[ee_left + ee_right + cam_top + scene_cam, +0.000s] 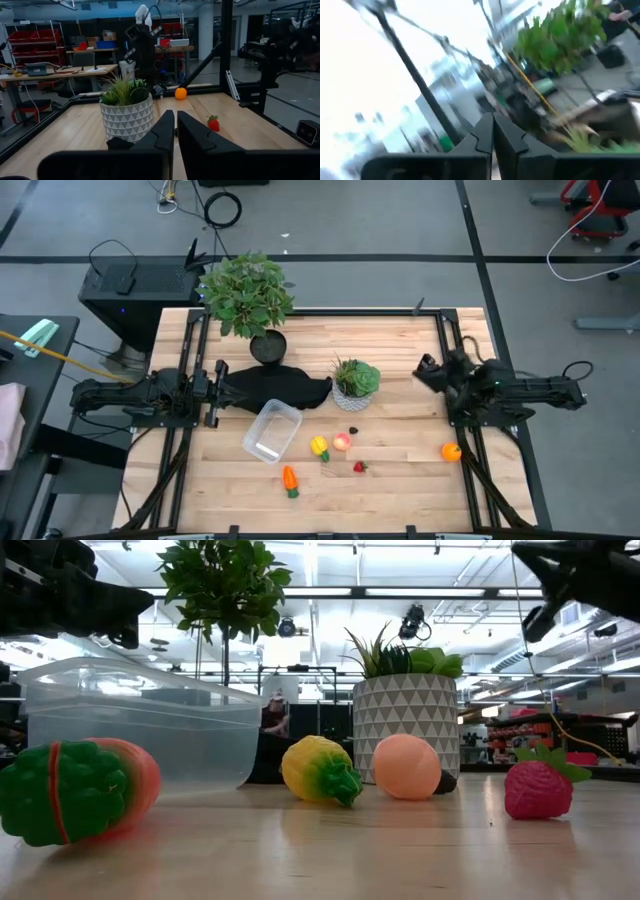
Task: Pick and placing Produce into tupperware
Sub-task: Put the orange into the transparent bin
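While the right claw (424, 370) hangs shut at the frame's right of centre, the round orange (451, 451) lies just below it, nearest that arm. The left claw (240, 394), shut, rests above the empty tupperware (272, 431).

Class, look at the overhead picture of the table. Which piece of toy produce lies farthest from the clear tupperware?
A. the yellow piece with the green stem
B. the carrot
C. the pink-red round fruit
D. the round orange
D: the round orange sits alone near the table's right edge by the right arm, while the yellow piece, carrot and pink-red fruit all lie close to the tupperware.
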Robot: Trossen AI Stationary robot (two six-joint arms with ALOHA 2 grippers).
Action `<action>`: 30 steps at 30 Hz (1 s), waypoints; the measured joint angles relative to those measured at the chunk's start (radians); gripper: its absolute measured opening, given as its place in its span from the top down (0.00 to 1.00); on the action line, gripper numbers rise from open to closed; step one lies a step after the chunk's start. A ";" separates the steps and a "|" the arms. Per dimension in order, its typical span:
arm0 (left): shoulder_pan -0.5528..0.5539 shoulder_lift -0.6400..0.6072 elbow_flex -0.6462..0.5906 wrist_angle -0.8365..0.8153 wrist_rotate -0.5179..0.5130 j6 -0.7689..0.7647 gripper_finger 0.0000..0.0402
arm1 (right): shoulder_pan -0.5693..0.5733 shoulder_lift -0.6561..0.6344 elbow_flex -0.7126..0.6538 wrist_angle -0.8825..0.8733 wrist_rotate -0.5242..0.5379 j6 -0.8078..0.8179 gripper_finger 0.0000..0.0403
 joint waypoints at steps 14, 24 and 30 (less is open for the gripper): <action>0.000 0.000 0.000 0.000 0.000 0.019 0.91 | -0.001 0.000 0.000 0.106 0.247 0.274 0.96; 0.000 0.000 0.000 0.019 0.000 0.068 0.94 | 0.007 0.145 0.176 -0.011 0.241 0.166 0.96; 0.006 0.000 0.000 0.171 -0.007 0.087 0.92 | 0.008 0.522 0.580 -0.272 0.055 0.011 0.96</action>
